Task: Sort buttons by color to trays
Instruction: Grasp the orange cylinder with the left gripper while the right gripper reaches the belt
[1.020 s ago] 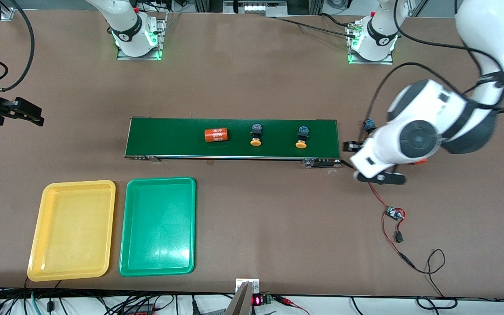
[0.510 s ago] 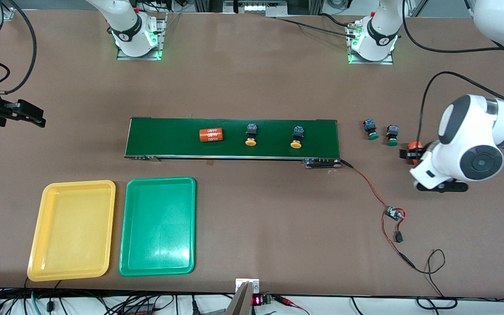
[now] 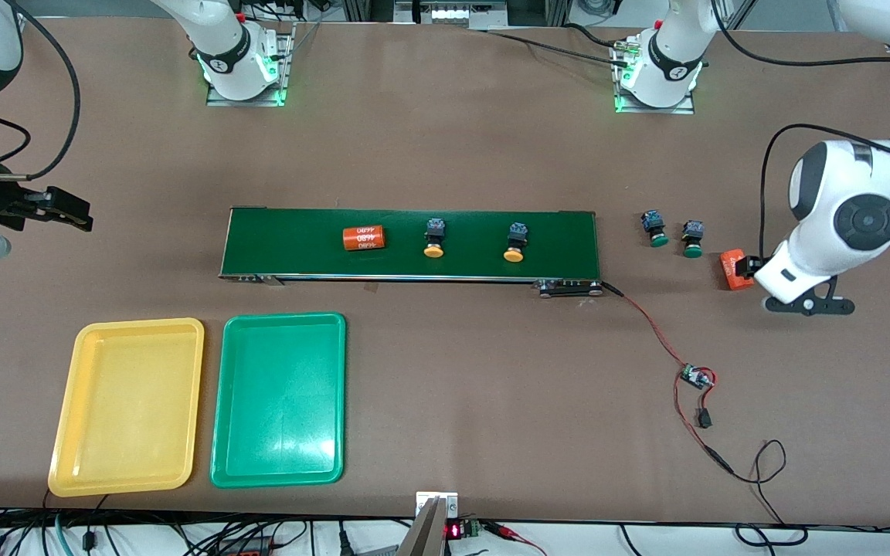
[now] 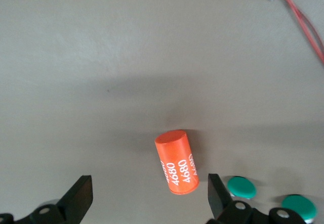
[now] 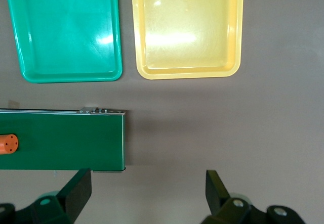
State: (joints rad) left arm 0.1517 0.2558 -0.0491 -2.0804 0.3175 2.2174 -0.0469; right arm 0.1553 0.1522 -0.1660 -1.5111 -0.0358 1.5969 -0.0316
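Two yellow-capped buttons (image 3: 434,237) (image 3: 514,241) lie on the dark-green belt (image 3: 298,239). Two green-capped buttons (image 3: 653,228) (image 3: 693,237) lie on the table off the belt's end toward the left arm; their caps show in the left wrist view (image 4: 241,187) (image 4: 298,206). The yellow tray (image 3: 128,401) (image 5: 187,27) and green tray (image 3: 279,398) (image 5: 66,27) are empty, nearer the front camera. My left gripper (image 3: 758,270) (image 4: 148,196) is open over an orange "4680" cylinder (image 4: 176,163). My right gripper (image 3: 66,210) (image 5: 148,191) is open and empty over bare table off the belt's other end.
An orange "4680" cylinder (image 3: 362,238) rides the belt beside the yellow-capped buttons. The other cylinder (image 3: 735,270) lies on the table by the green-capped buttons. A red wire with a small circuit board (image 3: 696,377) runs from the belt's corner toward the front camera.
My left arm swung from the belt's end toward its own end of the table, uncovering the green-capped buttons and the cylinder. The belt's items drifted toward the right arm's end. My right gripper shifted slightly.
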